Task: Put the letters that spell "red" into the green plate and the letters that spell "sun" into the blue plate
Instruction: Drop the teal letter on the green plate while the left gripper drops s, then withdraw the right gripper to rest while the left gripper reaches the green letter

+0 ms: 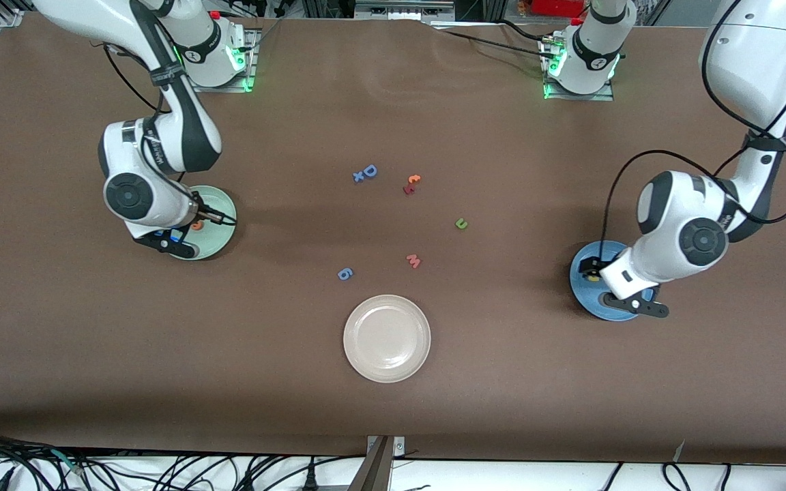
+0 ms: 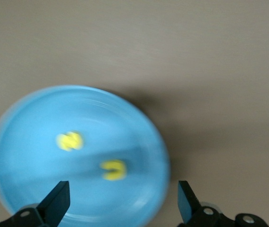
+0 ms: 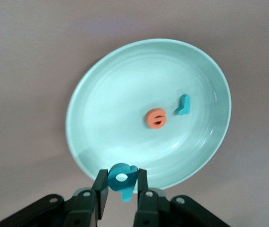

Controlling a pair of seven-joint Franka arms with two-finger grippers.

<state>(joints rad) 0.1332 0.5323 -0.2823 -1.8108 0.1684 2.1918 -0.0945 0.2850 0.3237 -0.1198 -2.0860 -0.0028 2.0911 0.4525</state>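
Observation:
The green plate (image 1: 221, 204) (image 3: 111, 109) lies toward the right arm's end of the table. An orange "e" (image 3: 156, 118) and a teal "r" (image 3: 183, 105) lie in it. My right gripper (image 1: 176, 241) (image 3: 121, 189) hangs over the plate's rim, shut on a teal "d" (image 3: 122, 181). The blue plate (image 1: 587, 294) (image 2: 30, 175) lies toward the left arm's end and holds two yellow letters (image 2: 69, 141) (image 2: 113, 170). My left gripper (image 1: 635, 303) (image 2: 122, 201) hangs open over it with nothing between its fingers. A green "n" (image 1: 461, 223) lies on the table.
Mid-table lie a blue "D" (image 1: 369, 171), a small blue "x" (image 1: 358, 177), an orange "c" (image 1: 413, 179), a red letter (image 1: 408, 189), a pink "m" (image 1: 413, 260) and a blue "6" (image 1: 344, 273). A beige plate (image 1: 387, 307) sits nearest the front camera.

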